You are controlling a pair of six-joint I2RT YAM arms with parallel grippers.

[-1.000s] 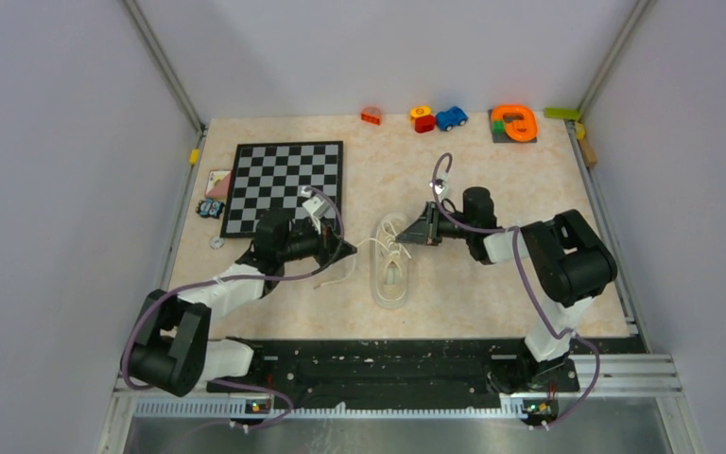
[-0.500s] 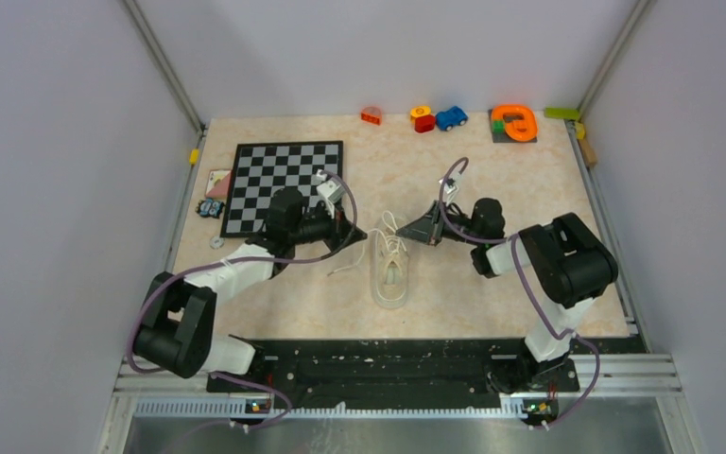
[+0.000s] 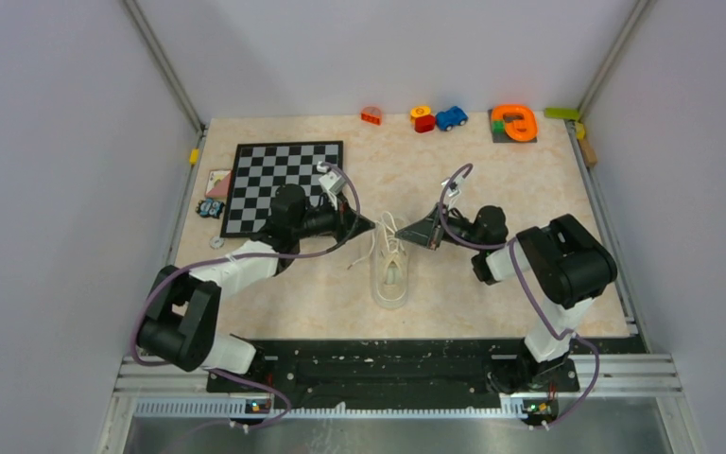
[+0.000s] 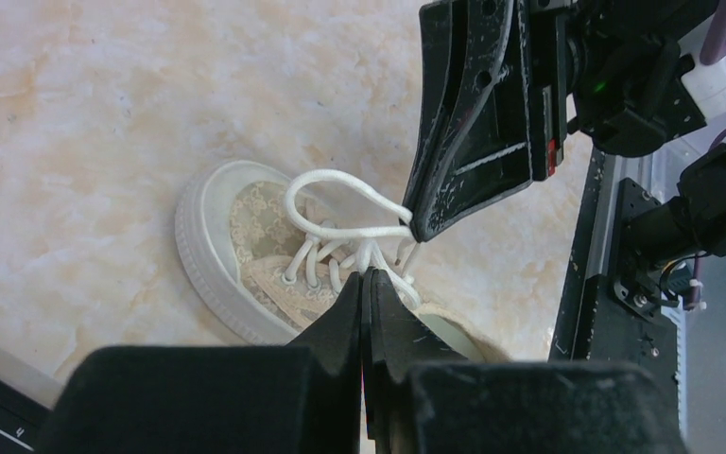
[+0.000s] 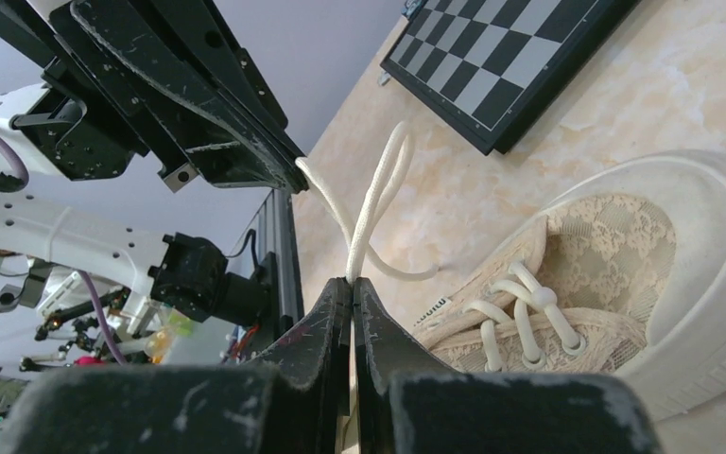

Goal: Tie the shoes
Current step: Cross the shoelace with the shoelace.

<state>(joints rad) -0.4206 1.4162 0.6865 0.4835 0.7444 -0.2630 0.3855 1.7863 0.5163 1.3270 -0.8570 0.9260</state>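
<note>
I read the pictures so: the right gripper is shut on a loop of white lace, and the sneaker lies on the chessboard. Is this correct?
Not quite. The sneaker lies on the bare table, right of the chessboard and apart from it, as the top external view shows. The right gripper is indeed shut on a loop of lace.

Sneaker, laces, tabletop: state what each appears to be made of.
Sneaker: upper looks like matte cream fabric with a lace-like woven pattern; toe cap and sole look like smooth pale rubber. Laces: round white cord, seemingly braided cotton or polyester. Tabletop: beige, veined like marble, with a slight sheen; possibly printed laminate, stone cannot be ruled out.
</note>
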